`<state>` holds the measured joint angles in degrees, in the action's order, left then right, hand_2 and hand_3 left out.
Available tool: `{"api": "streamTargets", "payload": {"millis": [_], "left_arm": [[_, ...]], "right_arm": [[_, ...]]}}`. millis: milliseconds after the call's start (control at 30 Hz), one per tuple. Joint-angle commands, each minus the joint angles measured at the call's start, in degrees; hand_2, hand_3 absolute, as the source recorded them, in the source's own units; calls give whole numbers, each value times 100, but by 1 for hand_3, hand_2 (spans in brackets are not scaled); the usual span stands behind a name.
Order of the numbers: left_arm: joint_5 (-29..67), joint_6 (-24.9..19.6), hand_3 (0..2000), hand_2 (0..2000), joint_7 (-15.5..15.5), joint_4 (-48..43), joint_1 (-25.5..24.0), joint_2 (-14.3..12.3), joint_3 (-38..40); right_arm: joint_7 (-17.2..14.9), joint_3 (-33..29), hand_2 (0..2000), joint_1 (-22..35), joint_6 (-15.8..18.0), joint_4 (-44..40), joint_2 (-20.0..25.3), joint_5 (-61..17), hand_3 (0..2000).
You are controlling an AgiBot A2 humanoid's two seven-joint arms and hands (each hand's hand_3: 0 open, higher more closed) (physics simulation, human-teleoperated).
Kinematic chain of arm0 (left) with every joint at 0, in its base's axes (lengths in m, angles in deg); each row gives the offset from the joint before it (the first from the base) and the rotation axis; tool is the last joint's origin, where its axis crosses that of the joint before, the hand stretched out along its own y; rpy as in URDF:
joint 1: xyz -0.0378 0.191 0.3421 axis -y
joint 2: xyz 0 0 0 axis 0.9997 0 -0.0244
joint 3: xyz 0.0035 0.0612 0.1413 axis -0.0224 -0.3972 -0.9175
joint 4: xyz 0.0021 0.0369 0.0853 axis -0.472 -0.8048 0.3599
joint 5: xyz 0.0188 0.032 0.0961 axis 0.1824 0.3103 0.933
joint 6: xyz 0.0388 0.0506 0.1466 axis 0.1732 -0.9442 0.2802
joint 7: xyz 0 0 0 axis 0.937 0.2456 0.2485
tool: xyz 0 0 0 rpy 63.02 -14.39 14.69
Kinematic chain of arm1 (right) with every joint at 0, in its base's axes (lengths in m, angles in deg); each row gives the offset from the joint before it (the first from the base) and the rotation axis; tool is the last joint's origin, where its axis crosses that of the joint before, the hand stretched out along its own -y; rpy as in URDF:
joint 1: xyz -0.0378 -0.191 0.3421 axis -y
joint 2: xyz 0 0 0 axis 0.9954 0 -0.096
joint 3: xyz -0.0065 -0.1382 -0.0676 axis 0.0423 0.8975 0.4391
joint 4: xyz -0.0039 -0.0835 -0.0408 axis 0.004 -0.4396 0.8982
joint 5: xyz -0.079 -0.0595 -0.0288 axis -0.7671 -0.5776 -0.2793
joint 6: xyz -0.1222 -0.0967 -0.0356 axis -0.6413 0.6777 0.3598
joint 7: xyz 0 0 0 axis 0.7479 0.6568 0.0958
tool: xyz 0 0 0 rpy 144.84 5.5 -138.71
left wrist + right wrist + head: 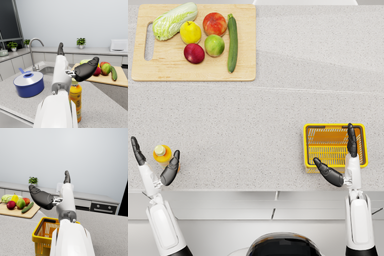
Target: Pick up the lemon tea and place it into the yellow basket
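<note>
Left hand fingers: the left hand (155,162) is spread wide, dark fingers (171,169) parted to either side of the lemon tea (162,153); no contact is plain in either view, so it holds nothing.
Lemon tea: a small bottle with a pale cap, standing upright on the bench (253,130) near its front edge, far on the left; in the left wrist view the bottle (75,100) sits just under the thumb.
Right hand fingers: the right hand (340,160) is also spread and empty, hanging over the near edge of the yellow basket (309,145).
Yellow basket: on the right of the bench, well apart from the bottle, with nothing seen inside it.
Step in hand: judged to be the grasp itself, not yet made.
Risk, tipping: the bottle is tall and narrow; a thumb closing first or too high could push it over towards the bench edge.
Risk, slip: a grip on the cap or neck alone may let it swing or drop during the long carry across.
Risk, collision: the right hand sits over the basket and could block the left arm's approach.
Farther off: cutting board (193,42) with fruit and vegetables, and a blue pot (28,83) by the sink, both away from the likely path.
</note>
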<state>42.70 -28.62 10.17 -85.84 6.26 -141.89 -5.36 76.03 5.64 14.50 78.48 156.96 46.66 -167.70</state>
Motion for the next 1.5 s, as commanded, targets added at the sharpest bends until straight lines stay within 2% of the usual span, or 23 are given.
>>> {"api": "streamTargets", "payload": {"millis": [33,233,567,600,633,700,767,867,900,967,1000,1033,1067,1267,1300,1467,1500], "left_arm": [[1,0,0,0,0,935,26,10,-140],[4,0,0,0,0,2498,423,81,-460],[4,0,0,0,0,4070,1413,182,-589],[4,0,327,1361,0,4249,1486,185,-613],[1,-181,653,2000,5,4274,1498,175,-655],[10,-487,1307,2000,14,4331,1459,189,-774],[4,-440,1960,2000,36,4361,1423,186,-859],[5,-231,2000,2000,48,4342,1414,201,-970],[5,-211,2000,2000,45,4070,1333,203,-1044],[10,-171,2000,2000,25,2422,945,154,-1267],[12,-144,2000,2000,19,1757,939,139,-1364],[12,-188,2000,2000,16,1181,1026,137,-1459],[12,-309,2000,2000,1,27,1706,185,-2144],[8,-529,2000,2000,-1,-174,2187,-112,-2930],[8,-547,2000,2000,-9,-303,2344,-237,-3194],[8,-615,2000,2000,-16,-473,2651,-623,-3861],[8,-614,2000,2000,-20,-472,2708,-709,-4003]], "right_arm": [[0,243,0,86,0,-8,33,-1,0],[0,455,0,150,0,75,129,-3,0],[0,638,0,103,0,63,232,-3,0],[0,659,0,95,0,53,240,-3,0],[0,652,0,93,0,53,251,-3,0],[0,723,0,144,0,40,297,-2,0],[0,738,0,167,0,96,331,-2,0],[0,663,0,136,0,165,352,-2,0],[0,657,0,134,0,165,362,-2,0],[0,899,0,234,0,191,439,-2,0],[0,1103,0,322,0,162,513,-2,0],[0,1148,0,583,0,151,710,-2,0],[0,1442,0,915,0,-193,1201,-2,0],[0,1763,0,1187,0,-569,1378,-1,0],[0,1808,0,1263,0,-709,1438,-1,0],[0,1934,0,1571,0,-1112,1672,-1278,0],[0,2359,0,1812,0,-1174,1341,-1534,0]]}}
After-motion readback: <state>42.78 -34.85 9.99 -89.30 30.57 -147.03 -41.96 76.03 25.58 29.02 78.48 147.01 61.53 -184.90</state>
